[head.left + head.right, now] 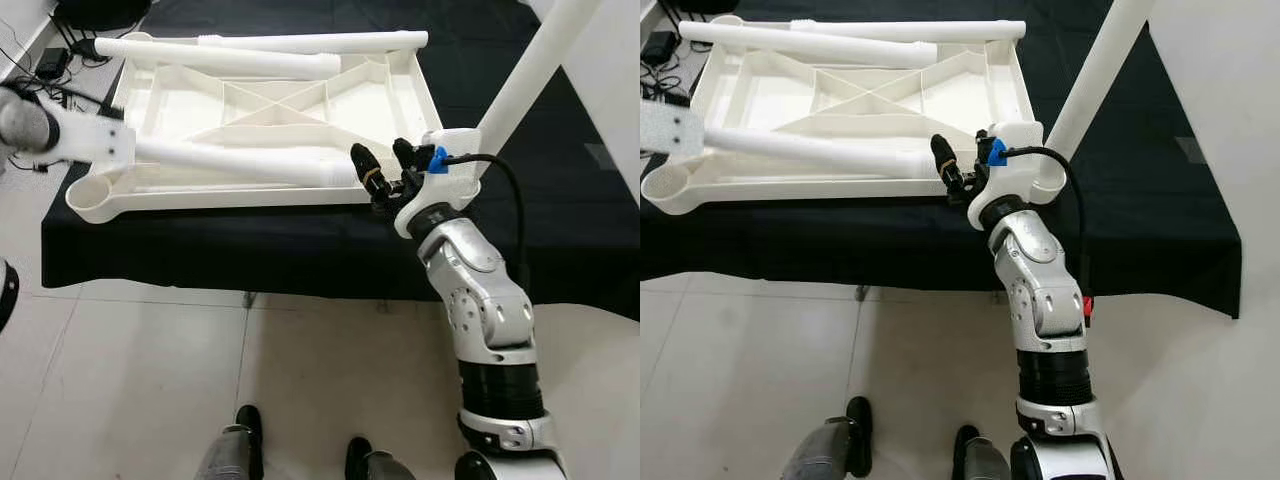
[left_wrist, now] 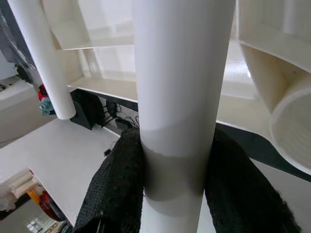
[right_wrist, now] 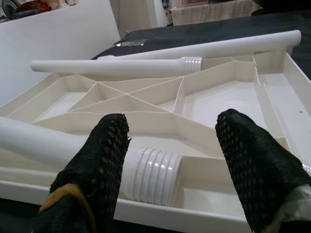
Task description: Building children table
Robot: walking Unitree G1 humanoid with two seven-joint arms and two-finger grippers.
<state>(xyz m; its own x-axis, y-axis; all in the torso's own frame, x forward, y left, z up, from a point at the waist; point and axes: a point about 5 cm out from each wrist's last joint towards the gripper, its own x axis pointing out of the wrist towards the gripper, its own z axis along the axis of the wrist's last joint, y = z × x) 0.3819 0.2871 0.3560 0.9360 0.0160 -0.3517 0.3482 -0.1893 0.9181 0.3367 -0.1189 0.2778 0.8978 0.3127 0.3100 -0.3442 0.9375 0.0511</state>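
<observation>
- Two dark shoes (image 1: 248,430) of a person are showing at the near edge of my head view, standing on pale floor tiles (image 1: 130,380) in front of the work surface.
- I am looking down at a low table covered with a black cloth (image 1: 560,250), which is hanging over the near edge; the cloth is carrying the upturned white plastic tabletop (image 1: 270,110), ribbed underside facing up.
- I am seeing my right gripper (image 1: 383,172) just beside the tabletop's near right corner, its two black fingers (image 3: 97,165) spread apart with nothing between them.
- Through the right wrist camera, the threaded end of a white table leg (image 3: 150,175) is lying inside the tabletop, low between those parted fingers and close behind the left one; I cannot tell whether it is touching it.
- That same leg (image 1: 240,160) is running across the near part of the tabletop toward my left, where my left gripper (image 2: 177,194) is clamping both fingers around its shaft, as the left wrist camera is showing.
- A round socket (image 1: 100,195) is sitting at the tabletop's near left corner, beside the held end of the leg.
- One leg (image 1: 530,80) is already standing up at a slant from the near right corner socket, rising past my right wrist.
- Two more loose legs (image 1: 250,55) are lying along the far rim of the tabletop.
- Beyond the table on the left, cables and a black power brick (image 1: 50,65) are lying on the floor.
</observation>
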